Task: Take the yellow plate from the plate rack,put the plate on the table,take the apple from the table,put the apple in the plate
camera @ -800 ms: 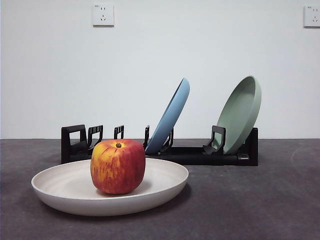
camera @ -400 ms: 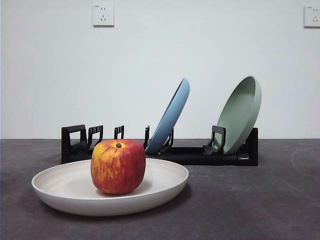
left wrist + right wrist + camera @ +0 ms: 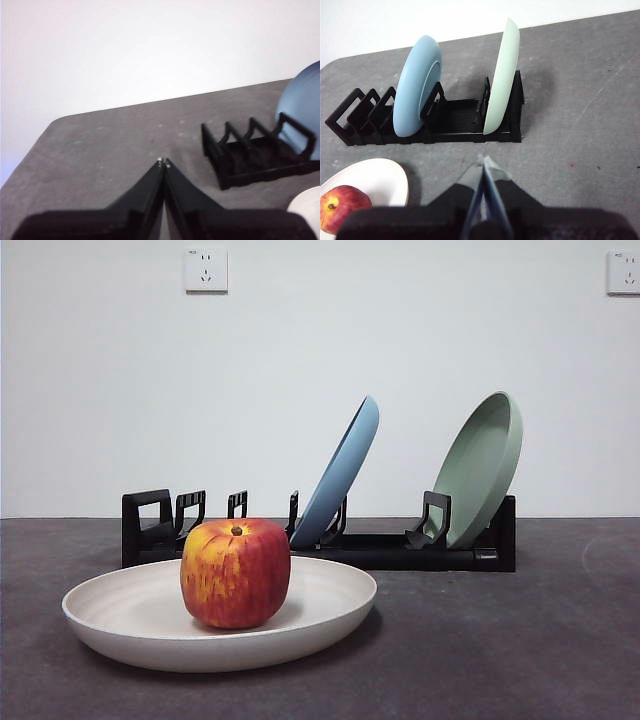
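Apple (image 3: 236, 573) sits upright in the yellow plate (image 3: 330, 612) on the table (image 3: 520, 650), rack (image 3: 400, 550) at twelve o'clock behind; left gripper (image 3: 163, 162) and right gripper (image 3: 484, 159) both pinched closed and empty, so it looks finished, nothing left but retreat.

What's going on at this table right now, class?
Nothing is being handled. The round red apple sits in the large cream-yellow plate, which lies flat on the dark grey table. A blue plate and a sage-green plate lean in the long black plate rack. The left gripper and right gripper are shut, holding nothing.
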### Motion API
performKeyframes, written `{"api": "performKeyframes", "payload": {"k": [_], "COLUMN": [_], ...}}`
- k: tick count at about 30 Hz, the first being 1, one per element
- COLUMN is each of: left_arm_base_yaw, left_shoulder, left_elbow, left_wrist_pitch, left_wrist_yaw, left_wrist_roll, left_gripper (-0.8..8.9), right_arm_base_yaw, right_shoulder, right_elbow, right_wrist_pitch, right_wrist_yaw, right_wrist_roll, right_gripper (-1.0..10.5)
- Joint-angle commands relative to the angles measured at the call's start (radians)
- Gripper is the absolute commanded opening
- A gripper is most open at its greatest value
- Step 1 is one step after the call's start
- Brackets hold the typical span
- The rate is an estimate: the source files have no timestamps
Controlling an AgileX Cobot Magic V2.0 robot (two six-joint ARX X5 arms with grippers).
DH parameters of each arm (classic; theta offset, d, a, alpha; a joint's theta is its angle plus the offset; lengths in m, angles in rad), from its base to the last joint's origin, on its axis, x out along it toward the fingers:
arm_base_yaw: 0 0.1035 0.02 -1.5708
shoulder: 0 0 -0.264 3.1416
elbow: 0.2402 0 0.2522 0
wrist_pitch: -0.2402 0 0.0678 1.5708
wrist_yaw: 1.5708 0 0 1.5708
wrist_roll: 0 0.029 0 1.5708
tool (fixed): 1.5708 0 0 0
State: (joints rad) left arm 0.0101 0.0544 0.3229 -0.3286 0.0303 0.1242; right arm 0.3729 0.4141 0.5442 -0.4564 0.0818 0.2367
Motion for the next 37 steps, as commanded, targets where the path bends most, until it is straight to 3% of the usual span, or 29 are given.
{"api": "performKeyframes", "payload": {"k": [1,15,37], "left_arm_base_yaw": [0.018,0.024,0.024], "left_shoulder": [-0.043,-0.052,-0.052], "left_elbow": [-0.082,-0.314,-0.315], "left_wrist_pitch": [0.043,0.125,0.135], "left_wrist_yaw": [0.004,0.004,0.0], "left_wrist_roll": [0.019,-0.047,-0.056], "left_gripper": [-0.02,-0.02,-0.02], "right_arm_base_yaw": [0.001,0.001,0.001], "right_shoulder": [-0.002,-0.002,-0.002], "right_elbow": [-0.006,-0.006,-0.006], "right_wrist_pitch": [0.003,0.003,0.003], "right_wrist_yaw": [0.003,0.003,0.003], "right_wrist_roll": [0.009,0.009,0.009], "right_gripper": [0.0,0.0,0.0]}}
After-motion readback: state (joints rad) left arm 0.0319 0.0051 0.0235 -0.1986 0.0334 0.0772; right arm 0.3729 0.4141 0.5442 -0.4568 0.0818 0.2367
